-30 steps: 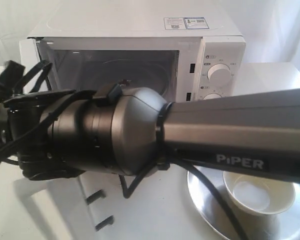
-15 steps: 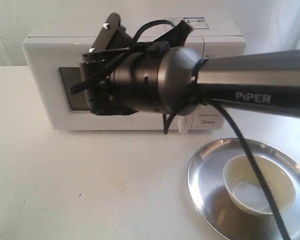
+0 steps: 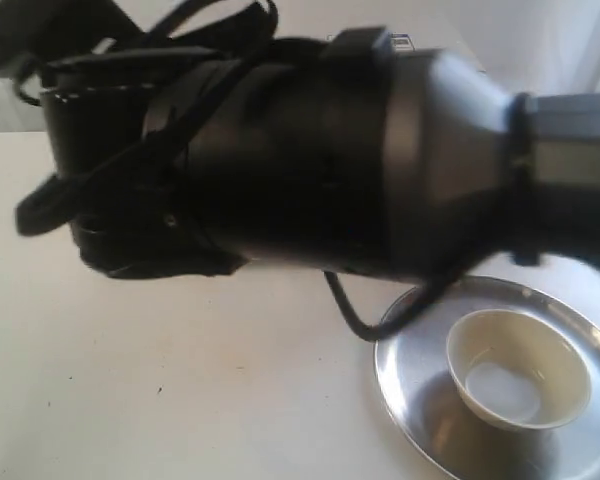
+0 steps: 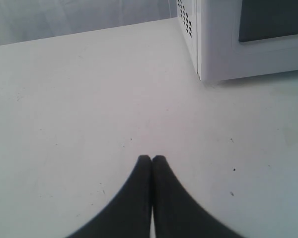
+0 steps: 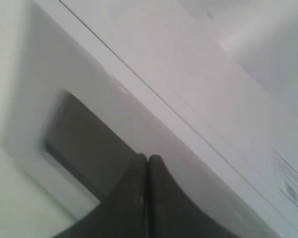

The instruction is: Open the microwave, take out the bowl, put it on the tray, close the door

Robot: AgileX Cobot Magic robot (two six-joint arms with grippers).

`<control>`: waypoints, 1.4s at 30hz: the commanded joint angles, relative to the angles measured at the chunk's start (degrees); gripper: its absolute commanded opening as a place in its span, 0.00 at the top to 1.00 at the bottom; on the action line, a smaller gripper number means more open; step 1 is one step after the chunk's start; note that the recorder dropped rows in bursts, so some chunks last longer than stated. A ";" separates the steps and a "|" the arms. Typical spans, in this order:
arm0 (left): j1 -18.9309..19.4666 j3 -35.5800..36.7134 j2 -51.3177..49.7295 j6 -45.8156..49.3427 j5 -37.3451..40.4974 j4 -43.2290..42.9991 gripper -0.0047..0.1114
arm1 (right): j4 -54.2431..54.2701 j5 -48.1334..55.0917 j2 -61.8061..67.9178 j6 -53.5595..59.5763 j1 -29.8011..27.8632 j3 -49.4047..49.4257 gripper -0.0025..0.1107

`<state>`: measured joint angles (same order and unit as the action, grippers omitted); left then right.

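Bowl on tray, door looking shut

The bowl sits inside the tray on the table, and the door lies flush with the microwave. My right hand, drawn back from the door, and my left hand, over the table, both have fingers pressed together on nothing. My arm's cable droops to the tray's rim; pulling back low could snag it and tip the bowl.

The exterior view looks down from the tabletop's near edge toward the far edge, the right arm blurred just before the lens. The left wrist view skims low over the tabletop toward the microwave; the right wrist view, tilted, looks at the microwave's front and top. Both share its dark window.
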<state>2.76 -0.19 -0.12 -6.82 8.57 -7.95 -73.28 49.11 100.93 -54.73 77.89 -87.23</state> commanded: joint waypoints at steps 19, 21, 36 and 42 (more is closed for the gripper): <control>-0.05 0.19 0.12 -0.33 -0.02 0.22 0.96 | -10.21 -33.28 -41.67 -20.73 5.52 38.15 0.98; -0.05 0.19 0.12 -0.33 -0.02 0.22 0.96 | -10.31 -31.07 -44.13 -24.00 5.52 40.66 0.98; -0.05 0.19 0.12 -0.33 -0.02 0.22 0.96 | -6.37 -24.44 -49.53 -27.56 5.52 48.66 0.98; -0.05 0.19 0.12 -0.33 -0.02 0.22 0.96 | -5.10 -9.91 -47.20 -31.37 5.41 49.77 0.98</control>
<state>2.76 -0.19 -0.12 -6.82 8.57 -7.95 -78.23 37.01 52.98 -85.59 83.35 -38.46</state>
